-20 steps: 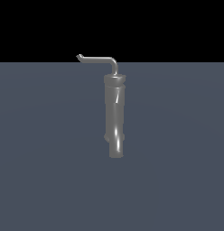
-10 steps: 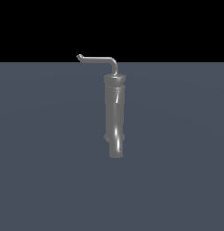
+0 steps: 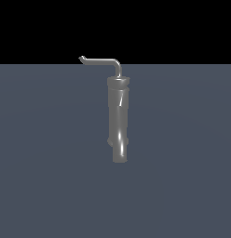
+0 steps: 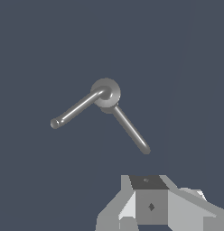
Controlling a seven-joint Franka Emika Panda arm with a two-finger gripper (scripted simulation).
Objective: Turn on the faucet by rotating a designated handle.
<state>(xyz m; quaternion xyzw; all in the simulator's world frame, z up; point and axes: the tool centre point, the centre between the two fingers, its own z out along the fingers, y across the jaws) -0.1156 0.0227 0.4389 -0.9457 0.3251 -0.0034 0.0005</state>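
The faucet [image 3: 119, 118] is a tall glossy dark-grey cylinder with a collar at its upper end, standing upright in the exterior view. The handle [image 3: 101, 60] is a thin bent rod on top, reaching toward the exterior view's left and ending in a small upturned tip. In the wrist view I look down on the faucet's round top [image 4: 106, 92], and the handle [image 4: 75, 109] runs out from it. A second thin rod [image 4: 129, 130] comes out from under the collar. Only part of my gripper [image 4: 152, 205] shows, apart from the faucet and touching nothing. It does not show in the exterior view.
The faucet stands on a flat dark blue-grey surface [image 3: 43, 162] that fills the lower part of the exterior view, under a black background. No other objects show.
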